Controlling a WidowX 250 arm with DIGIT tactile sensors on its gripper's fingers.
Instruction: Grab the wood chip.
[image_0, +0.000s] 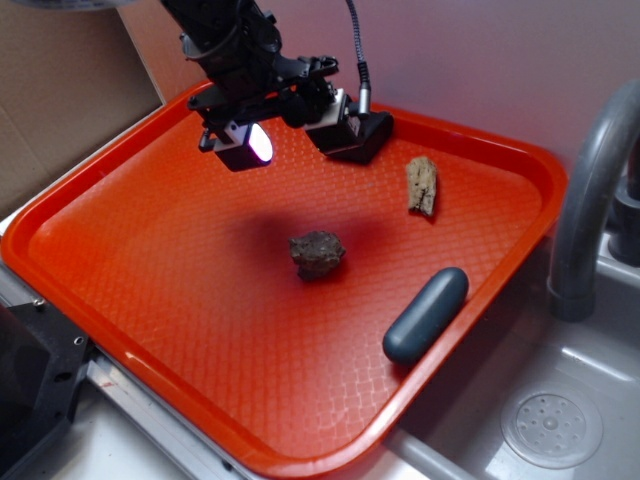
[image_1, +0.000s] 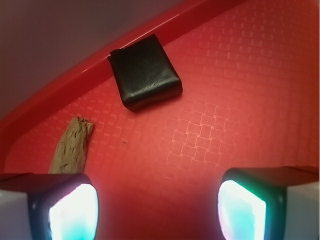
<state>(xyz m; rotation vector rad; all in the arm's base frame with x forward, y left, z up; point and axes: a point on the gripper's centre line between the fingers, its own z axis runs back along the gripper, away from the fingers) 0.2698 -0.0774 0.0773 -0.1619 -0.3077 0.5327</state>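
The wood chip (image_0: 421, 185) is a pale tan, jagged sliver lying flat on the orange tray (image_0: 150, 330) near its far right corner. My gripper (image_0: 296, 140) hovers above the tray's far side, left of the chip and apart from it. It is open, its lit pads wide apart with only bare tray between them. In the wrist view the wood chip (image_1: 71, 147) lies just beyond the left finger (image_1: 70, 210), outside the gap of the gripper (image_1: 160, 210).
A lumpy grey-brown rock (image_0: 318, 254) sits mid-tray. A dark grey capsule (image_0: 426, 314) lies by the tray's right rim. A black square pad (image_1: 145, 72) rests against the far rim. A grey faucet (image_0: 588, 200) and a sink (image_0: 560, 425) stand to the right.
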